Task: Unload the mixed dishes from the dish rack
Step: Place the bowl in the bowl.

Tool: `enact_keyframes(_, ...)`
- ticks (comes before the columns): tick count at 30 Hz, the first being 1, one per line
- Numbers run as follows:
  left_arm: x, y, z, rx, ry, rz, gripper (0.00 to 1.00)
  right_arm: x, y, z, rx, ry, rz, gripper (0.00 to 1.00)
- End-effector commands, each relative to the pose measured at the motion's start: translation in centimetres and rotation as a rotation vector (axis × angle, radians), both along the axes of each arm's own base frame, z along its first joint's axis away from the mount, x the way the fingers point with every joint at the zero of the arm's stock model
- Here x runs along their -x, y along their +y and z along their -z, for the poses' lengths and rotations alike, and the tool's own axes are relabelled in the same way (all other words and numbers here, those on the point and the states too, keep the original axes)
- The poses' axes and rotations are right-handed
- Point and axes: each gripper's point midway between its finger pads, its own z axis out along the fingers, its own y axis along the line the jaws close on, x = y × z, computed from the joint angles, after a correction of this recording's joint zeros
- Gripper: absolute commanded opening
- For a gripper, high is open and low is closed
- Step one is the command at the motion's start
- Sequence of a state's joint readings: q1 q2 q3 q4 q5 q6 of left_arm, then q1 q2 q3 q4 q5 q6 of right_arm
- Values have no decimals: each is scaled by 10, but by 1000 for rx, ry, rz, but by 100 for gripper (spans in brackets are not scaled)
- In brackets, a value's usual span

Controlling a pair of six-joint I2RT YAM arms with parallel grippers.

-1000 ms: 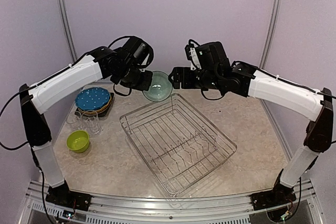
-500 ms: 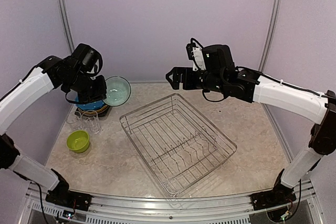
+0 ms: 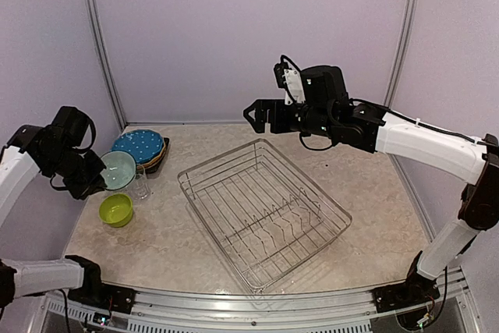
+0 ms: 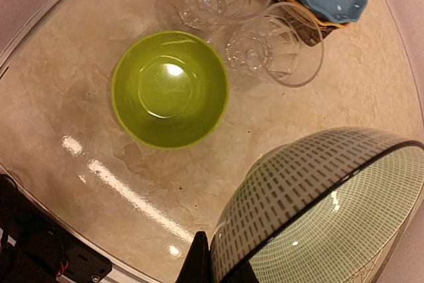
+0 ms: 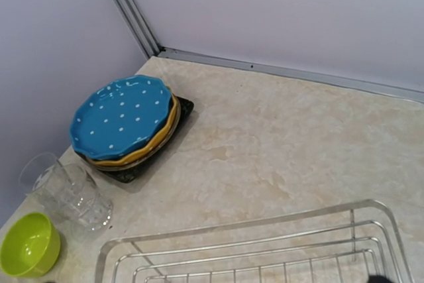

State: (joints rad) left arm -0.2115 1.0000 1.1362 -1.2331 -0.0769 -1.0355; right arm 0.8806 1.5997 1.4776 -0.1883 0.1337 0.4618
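My left gripper is shut on the rim of the pale-blue bowl and holds it tilted in the air at the far left, just above the lime bowl. In the left wrist view the held bowl fills the lower right, one finger shows against its rim, and the lime bowl and two clear glasses stand on the table below. The dish rack lies mid-table with no dishes in it. My right gripper hovers open and empty above the rack's far corner.
A blue-dotted plate tops a stack over an orange plate and the black square plate at the back left. The glasses stand between the stack and the lime bowl. Purple walls enclose the back and both sides.
My left arm swung the pale-blue bowl from the back centre to the far left and lowered it beside the glasses. My right arm stayed almost still.
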Motion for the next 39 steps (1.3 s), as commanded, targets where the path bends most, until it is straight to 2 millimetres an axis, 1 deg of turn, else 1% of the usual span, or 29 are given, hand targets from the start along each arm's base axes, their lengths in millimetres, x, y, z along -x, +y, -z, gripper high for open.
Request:
enact_keyframes(1, 11, 16, 18, 119, 42, -131, 0, -2, 3, 1, 1, -7, -16, 99)
enact_keyframes(4, 12, 27, 27, 164, 35, -177, 0, -2, 2, 0, 3, -9, -12, 99)
enact_keyframes(10, 16, 35, 46, 187, 44, -206, 0, -1, -2, 1, 6, -9, 2, 99)
enact_keyframes(16, 10, 45, 58, 199, 43, -242, 0, 0, -2, 2, 3, -2, -2, 99)
enact_keyframes(22, -4, 54, 72, 217, 62, -264, 0, 1, -3, 3, 5, 1, -3, 99)
enact_keyframes(28, -7, 59, 91, 227, 128, -288, 0, 1, -6, 3, 15, -3, 9, 99)
enact_keyframes(35, -2, 61, 117, 250, 189, -324, 2, -1, -9, 2, 21, -10, 18, 99)
enact_keyframes(39, -4, 59, 126, 273, 198, -326, 2, -1, -8, 4, 26, -7, 17, 99)
